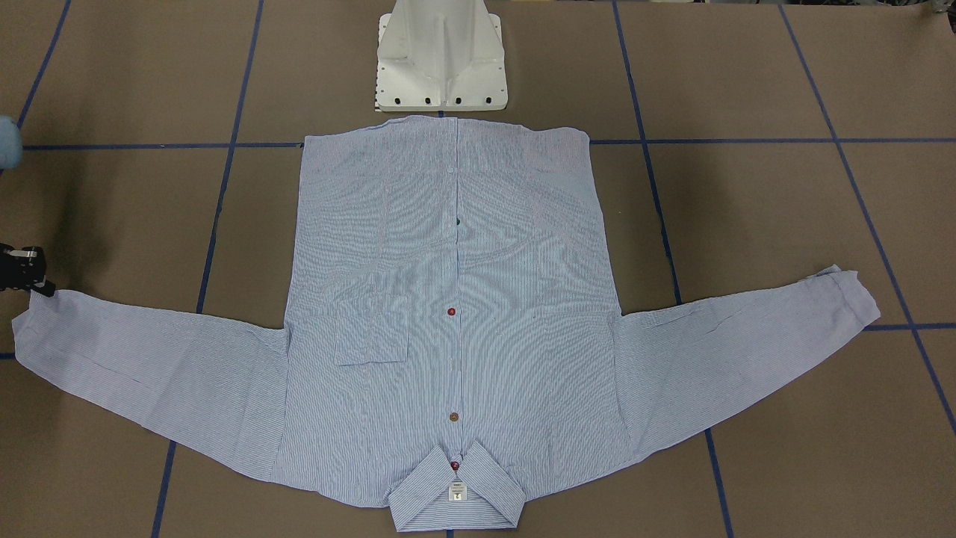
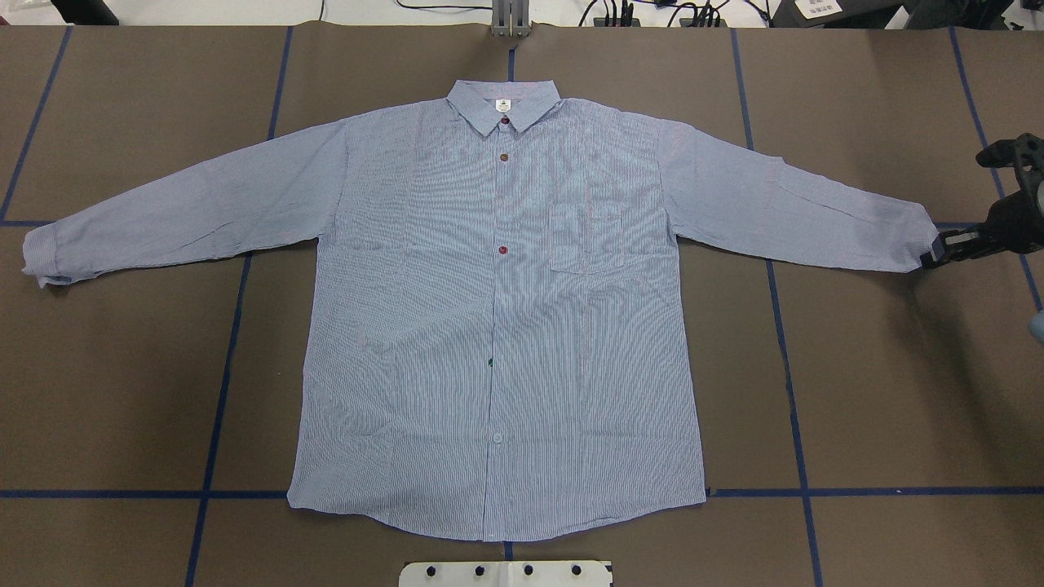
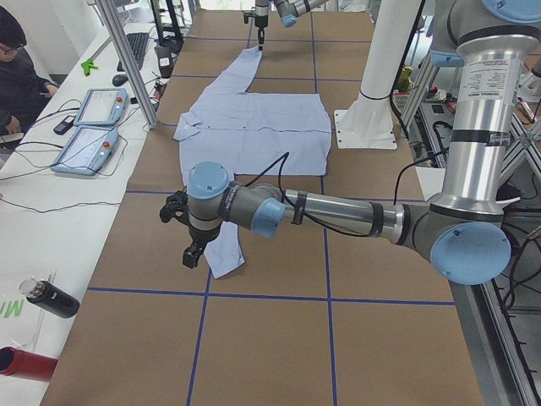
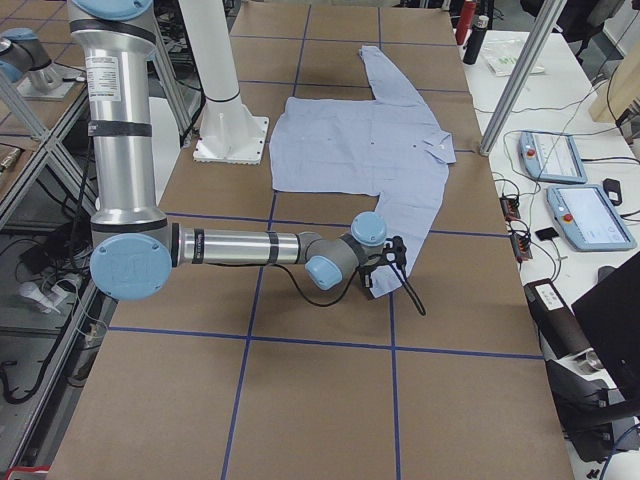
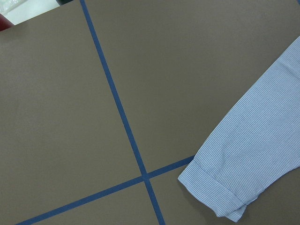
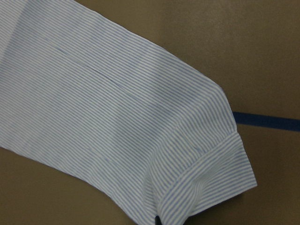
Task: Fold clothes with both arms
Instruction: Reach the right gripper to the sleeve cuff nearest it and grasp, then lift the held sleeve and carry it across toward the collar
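The brown table [image 2: 122,367], crossed by blue tape lines [image 2: 787,359], carries the shirt [image 2: 506,342] spread flat at its middle. It lies front up and buttoned, hem near the white pedestal [image 1: 441,60], collar [image 2: 530,102] at the far side, sleeves stretched out left and right. The left arm [image 3: 338,216] reaches high over the table's left end, with the left gripper [image 3: 193,255] well above the left cuff [image 2: 41,257]. I cannot tell whether its fingers are spread or pressed together. The right arm [image 4: 240,245] lies low at the right end, and the right gripper [image 2: 938,251] touches the edge of the right cuff [image 2: 909,240]. Its fingers are nearly closed. The chest pocket [image 2: 581,238] sits right of the button line. A white label [image 2: 503,104] shows inside the collar, above a red button [image 2: 506,121].
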